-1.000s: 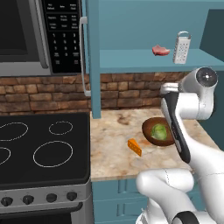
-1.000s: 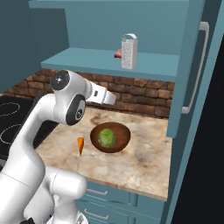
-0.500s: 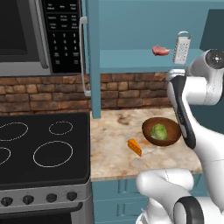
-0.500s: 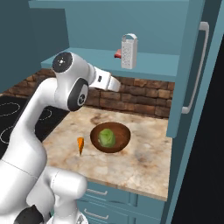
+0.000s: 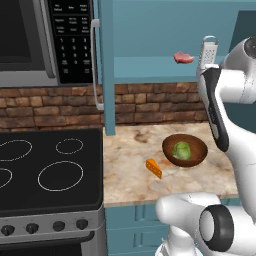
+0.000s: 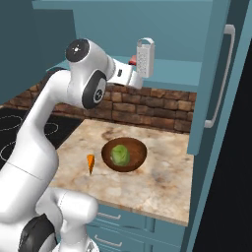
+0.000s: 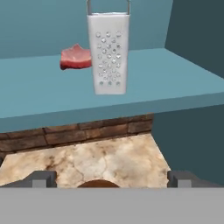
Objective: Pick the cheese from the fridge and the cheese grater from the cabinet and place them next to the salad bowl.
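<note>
On the cabinet shelf (image 7: 175,83) the grater (image 7: 108,54) is seen standing upright, with a lump of raw meat (image 7: 75,57) just beside it and a little further back. Below, on the counter (image 5: 130,165), the cheese (image 5: 154,168) is already laid near the bowl (image 5: 185,150), so the first half of the task is judged done and the fetching of the grater is the step in hand.

The gripper (image 7: 111,178) is held with its jaws spread fully wide and nothing between them; its fingertips (image 7: 41,178) are seen low in the hand view, short of the shelf edge and below the grater. In the right base view the hand is raised towards the shelf, close to the grater but apart from it.

A lift and a forward reach are called for next, so that the jaws are brought level with the grater's body and set either side of it before being closed. The meat should be left undisturbed.
</note>
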Motion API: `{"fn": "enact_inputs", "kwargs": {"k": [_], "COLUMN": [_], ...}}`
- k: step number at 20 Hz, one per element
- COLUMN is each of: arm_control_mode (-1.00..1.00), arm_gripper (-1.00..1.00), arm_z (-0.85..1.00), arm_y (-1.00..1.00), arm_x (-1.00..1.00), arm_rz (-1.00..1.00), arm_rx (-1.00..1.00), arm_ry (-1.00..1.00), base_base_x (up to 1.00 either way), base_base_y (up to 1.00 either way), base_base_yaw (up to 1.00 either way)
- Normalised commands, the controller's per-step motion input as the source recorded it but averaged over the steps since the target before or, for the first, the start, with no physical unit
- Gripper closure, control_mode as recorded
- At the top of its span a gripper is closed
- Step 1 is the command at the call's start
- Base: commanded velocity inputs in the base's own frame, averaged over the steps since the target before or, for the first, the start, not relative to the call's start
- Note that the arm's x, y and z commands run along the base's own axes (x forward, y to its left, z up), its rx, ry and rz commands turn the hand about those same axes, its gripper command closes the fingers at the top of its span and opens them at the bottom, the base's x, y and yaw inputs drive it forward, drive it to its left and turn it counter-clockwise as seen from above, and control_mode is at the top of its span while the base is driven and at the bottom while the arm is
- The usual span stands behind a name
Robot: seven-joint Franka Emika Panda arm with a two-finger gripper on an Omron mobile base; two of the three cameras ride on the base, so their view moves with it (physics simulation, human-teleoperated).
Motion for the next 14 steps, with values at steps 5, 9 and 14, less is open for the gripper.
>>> {"fn": "enact_inputs", "kwargs": {"k": [5, 9, 14], "arm_control_mode": [-1.00, -1.00, -1.00], "arm_gripper": [-1.00, -1.00, -1.00], "arm_z": [0.33, 0.13, 0.00], "arm_y": [-0.07, -0.12, -0.11], "arm_x": [0.27, 0.35, 0.32], "arm_rz": [0.00, 0.00, 0.00], "arm_rx": [0.00, 0.00, 0.00], "arm_ry": [0.02, 0.01, 0.00], "base_base_x": [0.00, 0.00, 0.00], "base_base_y": [0.00, 0.00, 0.00], "base_base_yaw": [0.00, 0.00, 0.00]}}
